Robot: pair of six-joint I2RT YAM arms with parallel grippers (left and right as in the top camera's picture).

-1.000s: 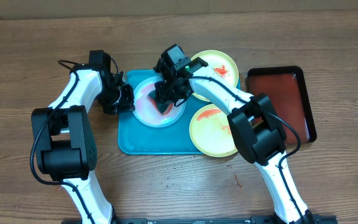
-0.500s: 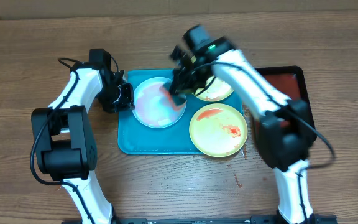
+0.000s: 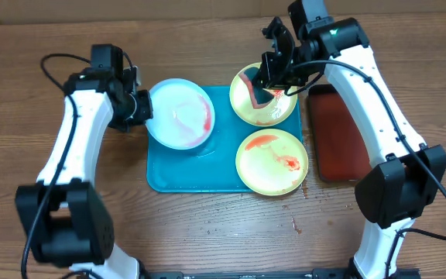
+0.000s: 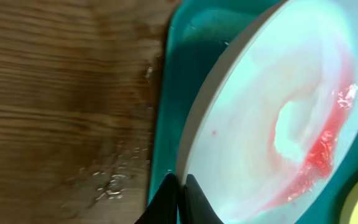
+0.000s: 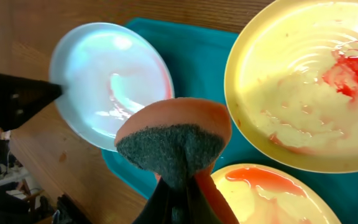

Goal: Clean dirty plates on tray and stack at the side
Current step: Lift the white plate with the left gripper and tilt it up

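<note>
The pale blue-white plate [image 3: 179, 113] is lifted over the upper left corner of the teal tray [image 3: 192, 172], red sauce along its right edge. My left gripper [image 3: 141, 108] is shut on its left rim; the left wrist view shows the jaws [image 4: 180, 186] pinching the plate [image 4: 272, 118]. My right gripper [image 3: 263, 87] is shut on an orange sponge with a dark green scrub face [image 5: 173, 140], held above the upper yellow-green plate [image 3: 273, 105]. The lower yellow-green plate [image 3: 272, 161] has red sauce smears. Both also show in the right wrist view [image 5: 309, 93], [image 5: 266, 193].
A dark red, black-rimmed tray [image 3: 345, 132] lies at the right, partly under my right arm. Red drips mark the wooden table [image 3: 296, 226] below the lower plate. Wet spots show on the wood left of the tray [image 4: 114, 180].
My left gripper lifted the blue-white plate and carried it left, past the tray's edge. My right gripper moved the sponge off that plate, up and right over the upper yellow-green plate.
</note>
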